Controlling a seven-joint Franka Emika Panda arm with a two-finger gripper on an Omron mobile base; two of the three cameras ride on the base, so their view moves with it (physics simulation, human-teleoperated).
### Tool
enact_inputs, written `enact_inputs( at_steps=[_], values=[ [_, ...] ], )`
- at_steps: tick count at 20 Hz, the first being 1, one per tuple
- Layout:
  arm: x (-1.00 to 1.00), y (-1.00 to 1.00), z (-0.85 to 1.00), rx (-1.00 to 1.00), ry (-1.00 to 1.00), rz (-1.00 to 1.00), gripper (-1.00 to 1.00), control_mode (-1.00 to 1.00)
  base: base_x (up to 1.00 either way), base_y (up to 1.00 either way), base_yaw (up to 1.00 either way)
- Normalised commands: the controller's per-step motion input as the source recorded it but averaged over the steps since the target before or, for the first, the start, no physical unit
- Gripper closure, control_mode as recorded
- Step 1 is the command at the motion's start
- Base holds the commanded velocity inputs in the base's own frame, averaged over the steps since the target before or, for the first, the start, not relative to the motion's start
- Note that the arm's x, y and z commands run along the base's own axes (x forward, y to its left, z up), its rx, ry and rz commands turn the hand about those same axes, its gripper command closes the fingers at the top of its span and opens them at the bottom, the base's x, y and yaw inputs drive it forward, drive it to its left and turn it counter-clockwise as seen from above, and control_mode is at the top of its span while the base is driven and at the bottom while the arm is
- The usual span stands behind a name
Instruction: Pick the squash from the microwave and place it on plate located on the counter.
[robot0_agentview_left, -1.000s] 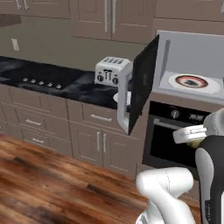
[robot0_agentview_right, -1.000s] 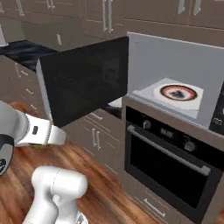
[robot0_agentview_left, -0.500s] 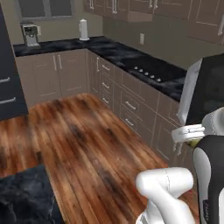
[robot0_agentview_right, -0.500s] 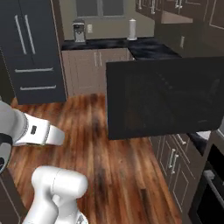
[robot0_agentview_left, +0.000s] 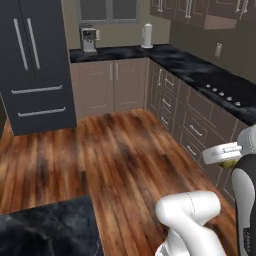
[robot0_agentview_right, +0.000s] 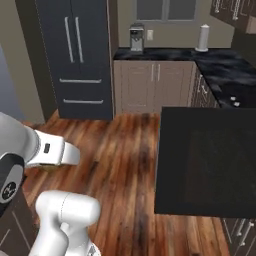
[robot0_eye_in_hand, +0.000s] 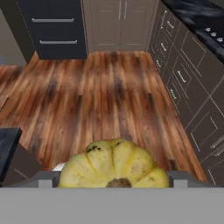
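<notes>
Tall dark double-door fridge (robot0_agentview_left: 35, 65) far left, silver handles. Small silver coffee machine (robot0_agentview_left: 88, 38) and white upright roll (robot0_agentview_left: 147, 36) well apart on the far worktop. Brown plank floor (robot0_agentview_left: 115, 150) between. Beige-brown drawer fronts (robot0_agentview_left: 187, 125) along the right.

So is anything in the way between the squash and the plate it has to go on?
I can't say, because no plate is in these pictures. The squash sits right at the gripper in the hand view, above the wood floor. Ahead are the black counter and the dark fridge.
</notes>
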Motion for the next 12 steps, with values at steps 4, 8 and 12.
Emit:
enact_inputs(
  at_steps=[4, 8, 12],
  values=[
    [0.0, 0.0, 0.0, 0.0, 0.0, 0.0, 1.0, 1.0, 1.0, 0.13, 0.02],
    [0.0, 0.0, 0.0, 0.0, 0.0, 0.0, 1.0, 1.0, 1.0, 0.0, -0.02],
    [0.0, 0.0, 0.0, 0.0, 0.0, 0.0, 1.0, 1.0, 1.0, 0.0, -0.21]
  ],
)
